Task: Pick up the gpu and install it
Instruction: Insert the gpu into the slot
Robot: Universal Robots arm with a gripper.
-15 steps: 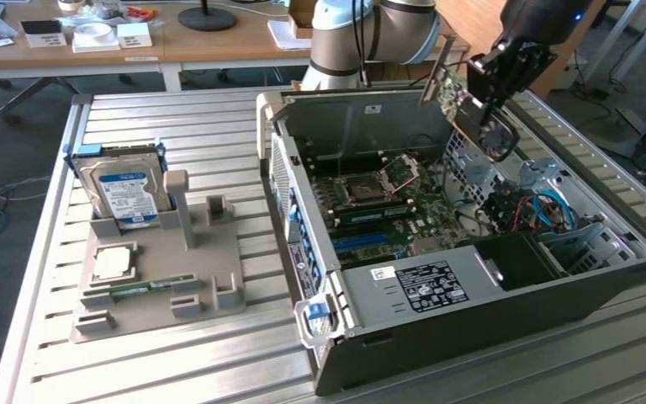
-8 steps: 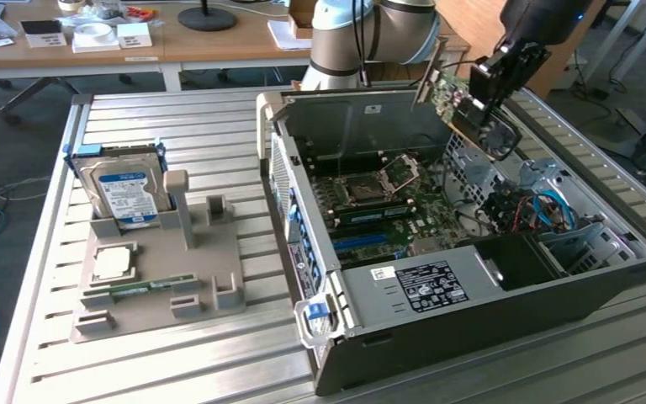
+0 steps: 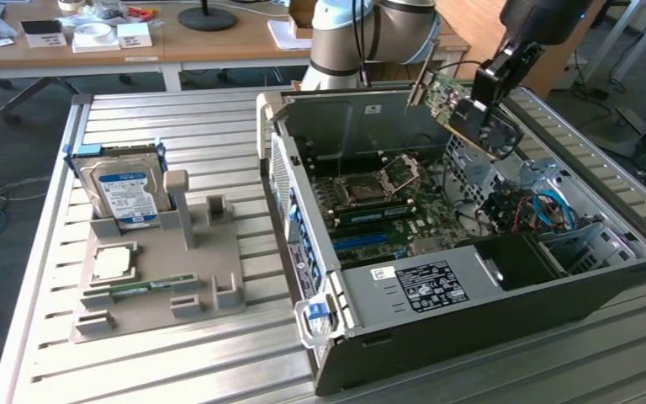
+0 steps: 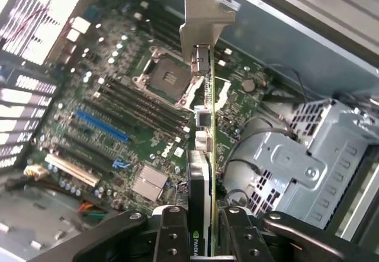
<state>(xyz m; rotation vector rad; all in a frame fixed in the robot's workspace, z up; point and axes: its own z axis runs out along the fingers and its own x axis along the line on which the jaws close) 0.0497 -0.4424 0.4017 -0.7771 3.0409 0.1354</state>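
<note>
The gpu (image 3: 466,108) hangs tilted in the air over the far right corner of the open computer case (image 3: 458,290), with its green board and dark fan face showing. My gripper (image 3: 500,82) is shut on it from above. In the wrist view the gpu (image 4: 201,31) is seen edge-on, its silver end bracket pointing away from me and its body clamped between my gripper (image 4: 204,244) fingers (image 4: 172,238). Below it lies the green motherboard (image 4: 118,120), with the cpu socket (image 4: 169,78) and a blue slot (image 4: 100,125). The card is well above the motherboard (image 3: 385,206) and touches nothing else.
Left of the case, a grey fixture tray (image 3: 155,290) holds a blue-labelled hard drive (image 3: 127,189), a cpu chip (image 3: 115,263) and a memory stick (image 3: 144,288). Inside the case are a silver drive cage (image 4: 302,155), cables (image 3: 525,206) and case walls around the motherboard.
</note>
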